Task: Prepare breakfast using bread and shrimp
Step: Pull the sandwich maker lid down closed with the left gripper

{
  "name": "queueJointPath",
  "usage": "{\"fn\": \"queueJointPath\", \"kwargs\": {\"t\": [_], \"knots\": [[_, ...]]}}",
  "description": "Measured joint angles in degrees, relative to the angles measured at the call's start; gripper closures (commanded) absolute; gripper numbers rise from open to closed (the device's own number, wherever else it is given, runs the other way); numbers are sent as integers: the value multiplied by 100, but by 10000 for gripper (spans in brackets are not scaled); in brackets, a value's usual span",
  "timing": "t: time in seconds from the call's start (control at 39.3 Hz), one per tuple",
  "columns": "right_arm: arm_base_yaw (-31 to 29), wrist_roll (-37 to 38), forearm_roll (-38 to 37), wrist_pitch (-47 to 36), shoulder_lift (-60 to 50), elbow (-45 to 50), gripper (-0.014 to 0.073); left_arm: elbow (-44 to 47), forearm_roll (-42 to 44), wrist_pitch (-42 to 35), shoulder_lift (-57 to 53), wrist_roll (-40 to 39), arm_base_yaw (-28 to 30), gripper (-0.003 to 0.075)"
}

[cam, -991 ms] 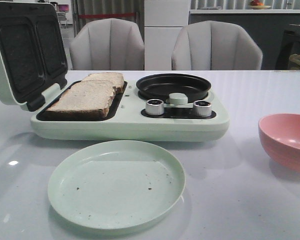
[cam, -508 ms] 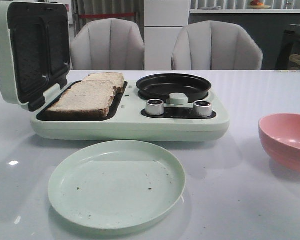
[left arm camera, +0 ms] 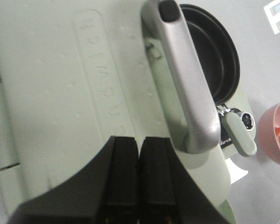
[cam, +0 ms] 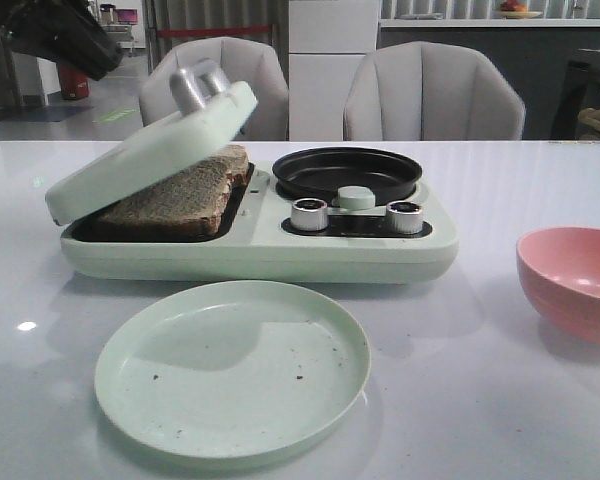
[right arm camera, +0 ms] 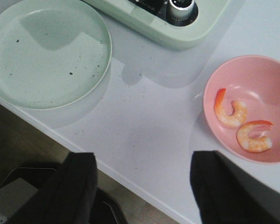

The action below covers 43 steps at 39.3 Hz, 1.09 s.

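Two slices of bread (cam: pixel 185 188) lie in the sandwich maker's left tray, half covered by the pale green lid (cam: pixel 150 150), which hangs tilted a little above them. In the left wrist view my left gripper (left arm camera: pixel 139 156) is nearly shut, its fingertips just off the lid's top (left arm camera: pixel 60 93) beside the silver handle (left arm camera: pixel 189 88). In the front view the left arm (cam: pixel 60 40) shows at the top left. Two shrimp (right arm camera: pixel 231 113) lie in the pink bowl (right arm camera: pixel 252 74). My right gripper (right arm camera: pixel 142 186) hovers open over the table's near edge, apart from the bowl.
A black round pan (cam: pixel 346 172) and two silver knobs (cam: pixel 309 213) sit on the maker's right half. An empty pale green plate (cam: pixel 230 370) lies in front of it. The pink bowl (cam: pixel 572 282) stands at the right edge. Two grey chairs (cam: pixel 432 92) stand behind the table.
The lid has swung down from upright to nearly closed over the bread. My left arm has come into the front view at the top left.
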Motion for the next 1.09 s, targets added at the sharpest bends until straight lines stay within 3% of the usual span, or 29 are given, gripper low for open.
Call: {"fn": "queueJointPath", "kwargs": {"t": [0.51,1.09], "knots": [[0,0,0,0,0,0,57,155,639,-59,-781,61,-961,619],[0,0,0,-13,0,0,57,3005,653,-991,-3870,596,-1834,619]]}}
